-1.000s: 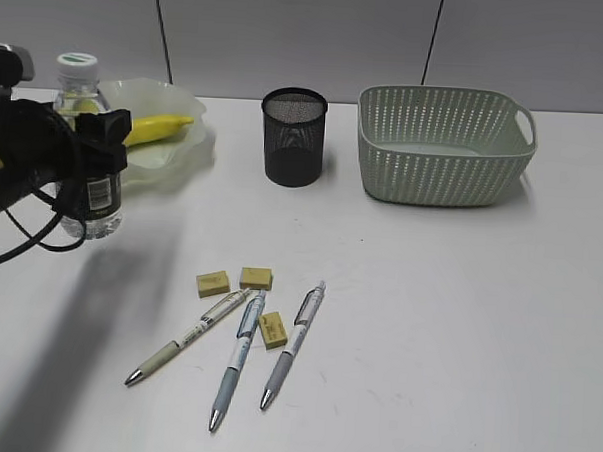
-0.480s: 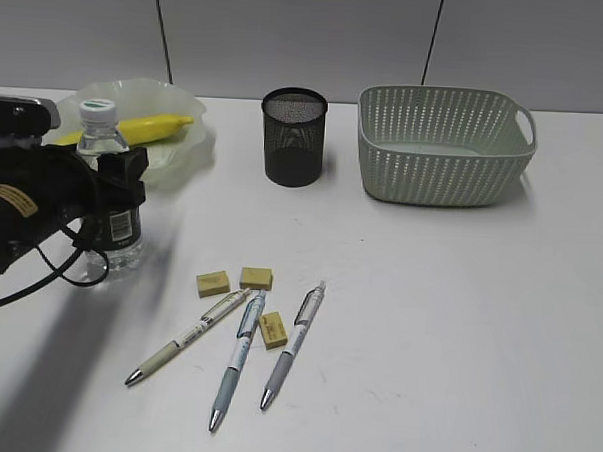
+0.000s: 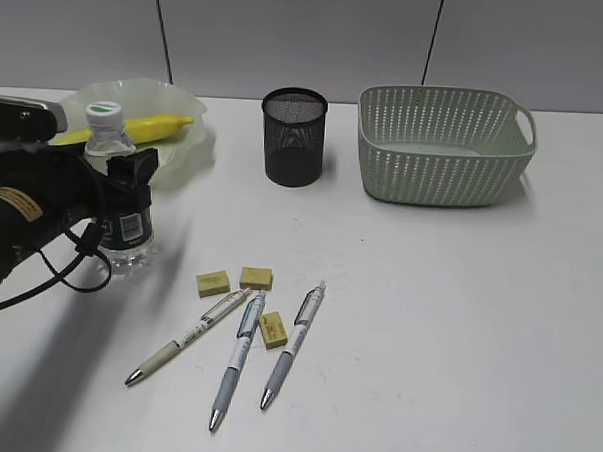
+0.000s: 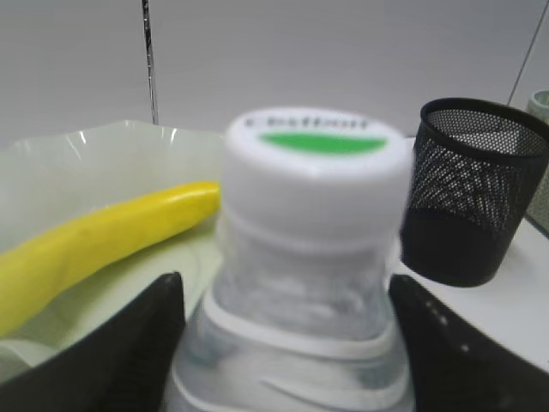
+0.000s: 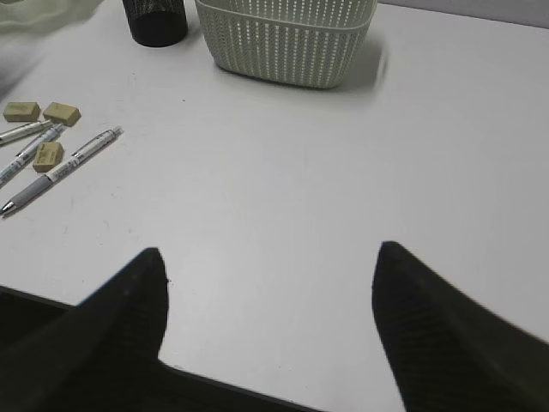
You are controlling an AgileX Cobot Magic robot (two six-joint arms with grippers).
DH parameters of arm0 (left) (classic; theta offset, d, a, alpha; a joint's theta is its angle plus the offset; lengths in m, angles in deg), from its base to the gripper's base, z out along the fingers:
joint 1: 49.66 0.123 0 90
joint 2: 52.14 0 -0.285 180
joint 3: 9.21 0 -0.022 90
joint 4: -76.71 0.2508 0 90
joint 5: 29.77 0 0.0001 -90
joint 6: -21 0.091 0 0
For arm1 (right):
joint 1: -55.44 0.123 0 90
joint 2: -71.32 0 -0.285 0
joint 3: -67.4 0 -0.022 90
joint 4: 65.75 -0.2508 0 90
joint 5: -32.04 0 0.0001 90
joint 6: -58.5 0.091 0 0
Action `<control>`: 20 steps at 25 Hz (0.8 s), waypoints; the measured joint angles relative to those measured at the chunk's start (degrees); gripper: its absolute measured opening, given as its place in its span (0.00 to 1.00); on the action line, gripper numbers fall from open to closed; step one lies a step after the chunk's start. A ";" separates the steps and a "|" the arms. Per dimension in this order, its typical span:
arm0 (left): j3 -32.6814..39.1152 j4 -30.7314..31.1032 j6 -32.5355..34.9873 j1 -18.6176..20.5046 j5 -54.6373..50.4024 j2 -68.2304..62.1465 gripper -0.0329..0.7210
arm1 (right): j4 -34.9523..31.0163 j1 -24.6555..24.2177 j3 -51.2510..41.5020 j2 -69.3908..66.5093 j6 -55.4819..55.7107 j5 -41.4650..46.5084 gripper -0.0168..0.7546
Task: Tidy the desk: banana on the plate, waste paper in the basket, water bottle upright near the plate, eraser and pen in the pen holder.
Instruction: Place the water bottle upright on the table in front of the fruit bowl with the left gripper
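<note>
My left gripper [image 3: 124, 174] is opening around a clear water bottle [image 3: 131, 241] with a white and green cap. The bottle stands upright, base at the table, just in front of the pale green plate [image 3: 188, 149]. In the left wrist view the fingers [image 4: 285, 292] flank the bottle [image 4: 313, 172]. A banana [image 3: 151, 127] lies on the plate. Three pens [image 3: 238, 356] and three yellow erasers [image 3: 256, 277] lie loose at front centre. The black mesh pen holder [image 3: 293, 136] stands behind them. My right gripper [image 5: 270, 257] is open and empty over bare table. No waste paper shows.
A pale green woven basket [image 3: 443, 142] stands at the back right, next to the pen holder. The right wrist view shows the basket [image 5: 283, 39], the pens and the erasers [image 5: 21, 111] far from the right gripper. A grey wall runs behind the table.
My left gripper has carried the bottle down and to the right, from beside the plate's left side to the table in front of the plate. The other things have not moved.
</note>
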 joint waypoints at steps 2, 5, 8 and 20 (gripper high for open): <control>0.32 0.00 -0.02 0.00 0.36 1.11 0.75 | 0.00 0.00 0.00 0.00 0.00 0.00 0.78; 1.18 0.00 -0.07 0.00 1.80 4.54 0.76 | 0.00 0.00 0.00 0.00 0.00 0.00 0.78; 1.95 0.00 -0.09 0.00 2.05 8.19 0.76 | 0.00 0.00 0.00 0.00 0.00 0.00 0.78; 0.31 0.51 0.69 0.00 -40.61 39.66 0.76 | 0.00 0.00 0.00 0.00 0.00 0.00 0.78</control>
